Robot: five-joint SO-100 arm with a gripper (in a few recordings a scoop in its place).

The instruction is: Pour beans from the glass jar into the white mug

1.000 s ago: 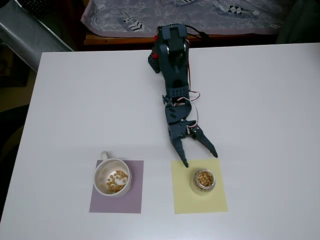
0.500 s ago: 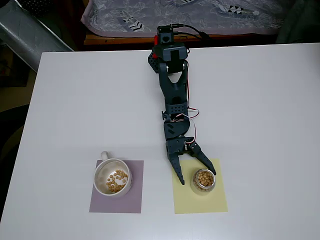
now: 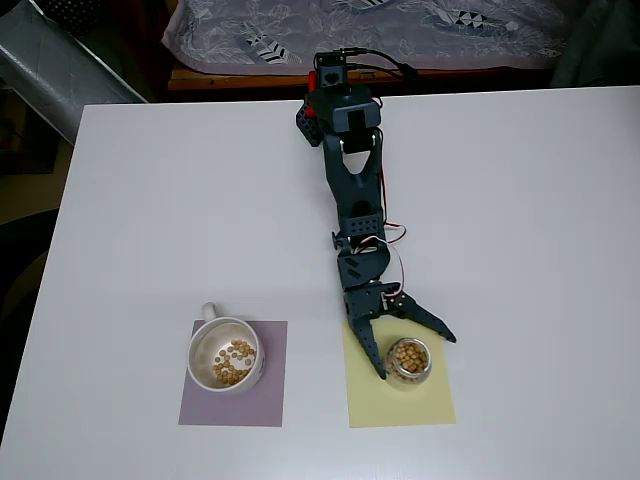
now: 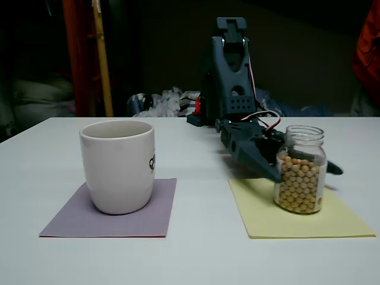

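Observation:
The glass jar (image 3: 408, 361) (image 4: 300, 170) stands upright on a yellow mat (image 3: 398, 375) (image 4: 300, 211), filled with tan beans (image 3: 407, 355) (image 4: 300, 184). My dark gripper (image 3: 415, 357) (image 4: 303, 169) is open, one finger on each side of the jar, not closed on it. In the overhead view the white mug (image 3: 226, 355) sits to the left on a purple mat (image 3: 234, 375), with some beans (image 3: 234, 362) inside. In the fixed view the mug (image 4: 118, 164) stands at the left on its mat (image 4: 113, 211).
The white table (image 3: 150, 220) has free room all around the two mats. A patterned cloth (image 3: 360, 30) lies beyond the table's far edge, behind the arm's base (image 3: 335, 95).
The arm has stretched forward toward the jar over the last second. The open fingers moved from just short of the jar to either side of it.

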